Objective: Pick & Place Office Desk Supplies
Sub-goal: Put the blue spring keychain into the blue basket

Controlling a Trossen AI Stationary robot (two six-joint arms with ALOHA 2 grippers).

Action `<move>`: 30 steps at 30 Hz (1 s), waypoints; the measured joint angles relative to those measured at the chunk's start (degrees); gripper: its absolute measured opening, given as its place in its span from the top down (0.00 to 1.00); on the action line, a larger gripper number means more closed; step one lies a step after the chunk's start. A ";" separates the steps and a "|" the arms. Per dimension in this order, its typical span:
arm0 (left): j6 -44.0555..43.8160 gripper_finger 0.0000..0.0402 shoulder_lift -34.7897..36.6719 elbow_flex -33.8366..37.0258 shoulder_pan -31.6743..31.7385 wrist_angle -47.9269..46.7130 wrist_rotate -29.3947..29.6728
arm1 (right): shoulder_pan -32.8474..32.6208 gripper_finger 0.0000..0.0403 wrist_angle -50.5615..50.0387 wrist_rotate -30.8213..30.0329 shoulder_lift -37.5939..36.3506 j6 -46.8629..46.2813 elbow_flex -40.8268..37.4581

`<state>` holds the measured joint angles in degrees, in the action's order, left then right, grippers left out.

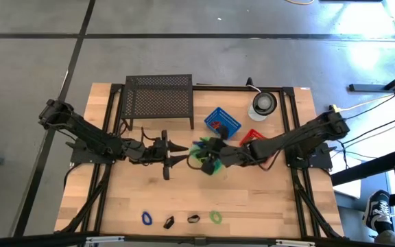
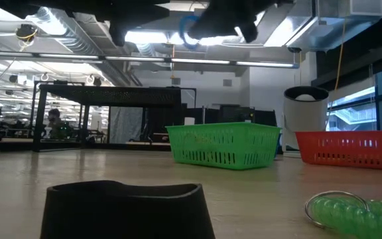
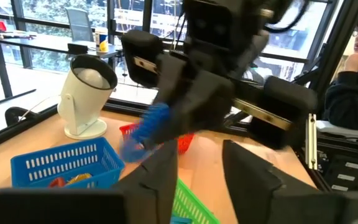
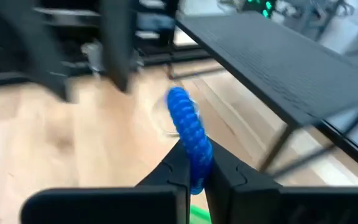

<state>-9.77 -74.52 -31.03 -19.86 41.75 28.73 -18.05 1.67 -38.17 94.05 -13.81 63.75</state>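
We have the right hand (image 4: 194, 171) pinched shut on a blue coiled loop (image 4: 188, 134) above mid-tabletop (image 1: 252, 199), the left hand (image 3: 197, 165) apparently parted nearby, with four items (image 1: 180, 219) left unsorted.

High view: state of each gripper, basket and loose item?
Right gripper: shut on blue loop, above the green basket.
Left gripper: fingers parted, empty, facing right gripper.
Blue basket: holds small items.
Red basket: contents hidden.
Green loop: loose at table front.
Black clips: loose at table front.
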 joint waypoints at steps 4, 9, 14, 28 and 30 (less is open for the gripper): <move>0.01 0.62 0.00 0.00 0.02 -0.14 0.06 | 2.16 0.94 -9.51 -0.06 -4.00 -3.79 0.02; 0.01 0.57 0.00 0.00 0.02 -0.14 0.10 | 6.94 0.93 -21.40 -1.46 -7.21 -9.31 0.02; 0.01 0.57 0.00 0.00 0.02 -0.16 0.13 | 13.62 0.93 -31.39 0.82 -6.24 -16.93 0.02; 0.02 0.57 0.00 0.00 0.02 -0.37 0.15 | 23.30 0.93 -36.65 7.33 6.30 -23.70 -0.04; 0.03 0.57 0.00 0.00 0.02 -0.36 0.15 | 23.77 0.93 -36.54 8.05 7.35 -23.70 -0.04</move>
<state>-9.74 -74.52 -31.03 -19.84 41.39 28.88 5.71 -34.87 -30.12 101.39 -37.51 63.70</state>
